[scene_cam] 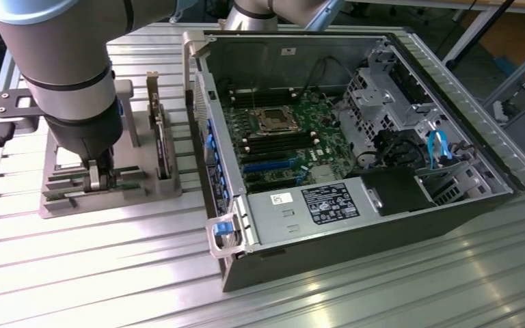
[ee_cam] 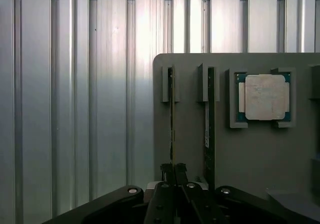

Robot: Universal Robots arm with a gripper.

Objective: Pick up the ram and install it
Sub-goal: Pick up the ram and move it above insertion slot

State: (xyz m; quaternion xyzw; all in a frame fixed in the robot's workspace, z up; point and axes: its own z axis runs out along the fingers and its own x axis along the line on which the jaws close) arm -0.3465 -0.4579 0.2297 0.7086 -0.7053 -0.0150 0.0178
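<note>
Two memory sticks are standing on edge in neighbouring slots of the grey holder (ee_cam: 190, 149), which is lying on the slatted metal table (ee_cam: 75, 108). The gripper (ee_cam: 174, 168) is reaching down onto the holder, and its jaws are pinching closed on the upper edge of the ram (ee_cam: 172, 108) — the thin stick in the slot nearest the holder's rounded corner. The ram's far end is sitting between that slot's grey clips.

The second stick (ee_cam: 210, 129) is occupying the next slot and is carrying a narrow white label, its print too small to read. Past it, a processor (ee_cam: 265, 97) is lying flat in a square pocket of the holder, and any marking on its silver lid is too faint to make out.

In the exterior view, an open computer case (scene_cam: 272, 48) is lying just beside the holder. Inside, a black-and-white label (scene_cam: 333, 203) is showing rows of writing — none of it legible.
</note>
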